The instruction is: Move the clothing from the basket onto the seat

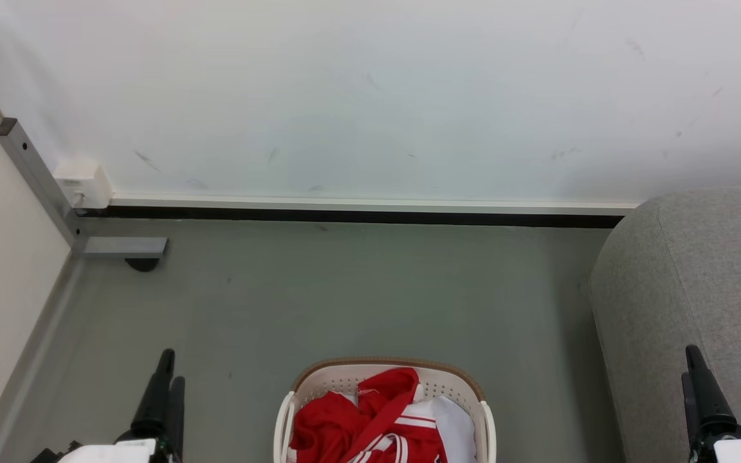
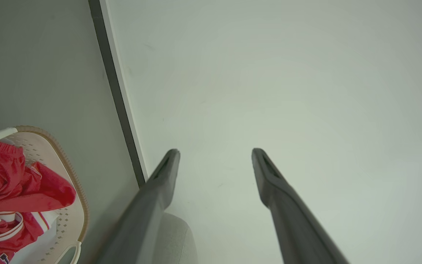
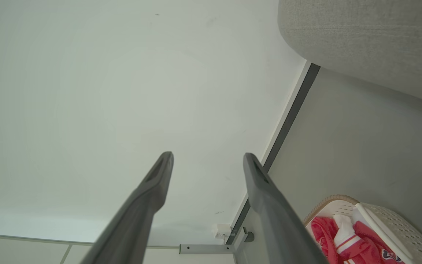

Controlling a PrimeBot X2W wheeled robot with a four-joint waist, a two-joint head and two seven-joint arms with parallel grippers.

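Red clothing (image 1: 325, 427) lies bunched in the one basket (image 1: 383, 362) on the grey floor (image 1: 345, 289), one grey seat (image 1: 698, 276) near on its right, a white wall (image 1: 370, 96) behind, while two tools, left tool (image 2: 214, 152) and right tool (image 3: 208, 156), stand wide, holding nothing.

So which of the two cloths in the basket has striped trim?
The red jersey, edged with white stripes; the white cloth beside it is plain.
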